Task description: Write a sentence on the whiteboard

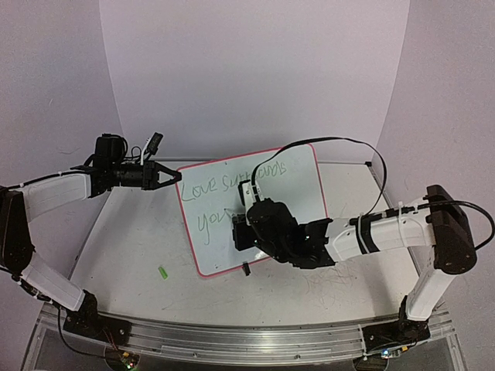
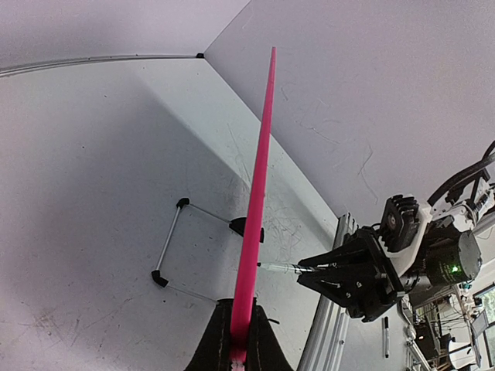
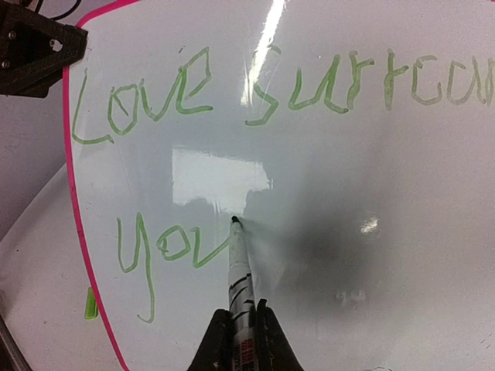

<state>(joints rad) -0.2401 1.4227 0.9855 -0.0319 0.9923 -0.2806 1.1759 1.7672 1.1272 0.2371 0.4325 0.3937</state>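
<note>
The whiteboard (image 1: 302,189), white with a pink rim, stands tilted on the table. My left gripper (image 1: 172,176) is shut on its upper left edge. In the left wrist view the board shows edge-on as a pink strip (image 2: 259,170) clamped in that gripper (image 2: 240,340). My right gripper (image 3: 242,325) is shut on a marker (image 3: 240,270), whose tip touches the board just right of "you". The sentence (image 3: 147,97) is green: "Love surroun…" above and "you" (image 3: 166,247) below. In the top view the right gripper (image 1: 246,226) covers the board's lower middle.
A green cap (image 1: 163,272) lies on the table left of the board's lower corner. A black clip foot (image 1: 245,268) sits at the board's bottom edge, and a wire stand (image 2: 170,239) behind it. An aluminium rail (image 1: 232,336) runs along the near edge. White backdrop walls enclose the table.
</note>
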